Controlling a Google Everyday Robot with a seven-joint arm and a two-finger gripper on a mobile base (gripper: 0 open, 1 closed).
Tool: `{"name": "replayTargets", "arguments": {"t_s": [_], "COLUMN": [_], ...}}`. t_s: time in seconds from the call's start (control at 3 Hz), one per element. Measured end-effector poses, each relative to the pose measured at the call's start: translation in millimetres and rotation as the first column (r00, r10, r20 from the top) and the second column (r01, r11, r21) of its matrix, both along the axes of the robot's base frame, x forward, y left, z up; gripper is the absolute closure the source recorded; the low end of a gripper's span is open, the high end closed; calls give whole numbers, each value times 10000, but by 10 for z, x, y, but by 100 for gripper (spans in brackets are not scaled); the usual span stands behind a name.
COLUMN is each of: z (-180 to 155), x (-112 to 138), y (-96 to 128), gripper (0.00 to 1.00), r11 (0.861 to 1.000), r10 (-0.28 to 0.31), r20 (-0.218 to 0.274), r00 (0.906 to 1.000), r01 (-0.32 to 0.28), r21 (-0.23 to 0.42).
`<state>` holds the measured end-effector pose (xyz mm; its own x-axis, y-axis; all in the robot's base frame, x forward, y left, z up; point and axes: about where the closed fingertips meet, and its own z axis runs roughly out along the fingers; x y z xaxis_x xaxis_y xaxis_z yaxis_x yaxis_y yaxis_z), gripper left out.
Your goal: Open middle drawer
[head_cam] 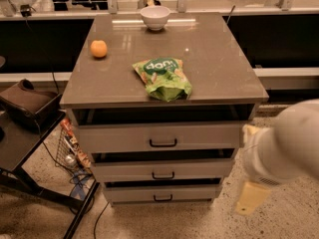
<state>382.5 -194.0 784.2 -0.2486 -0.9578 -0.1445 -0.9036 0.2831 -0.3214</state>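
Observation:
The middle drawer (162,170) is the medium-height pale front with a small black bar handle (163,175), between the taller top drawer (162,137) and the slim bottom drawer (162,194). Its front sits in line with the others, with a dark gap above it. My white arm (284,143) fills the right side, and the gripper (251,198) hangs as a pale yellow piece at the right of the cabinet. It is apart from the drawer fronts and about level with the cabinet top.
On the cabinet top (219,63) lie a green snack bag (163,77), an orange (98,49) and a white bowl (155,17). A dark low table (20,133) with a bag (27,103) stands at the left, with cables and a wire basket (70,151) on the speckled floor.

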Motion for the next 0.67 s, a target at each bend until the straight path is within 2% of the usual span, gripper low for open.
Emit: {"name": "replayTargets", "arguments": {"t_s": [0.33, 0.67], "z": [-846, -2092], "x": [-24, 25], "y": [110, 455], "gripper": [0, 0], "r11": [10000, 9973], "r10": [-48, 712], "r20": [-547, 134], "r00": [9985, 9974], "r01": [50, -714], "r21": [38, 189]}}
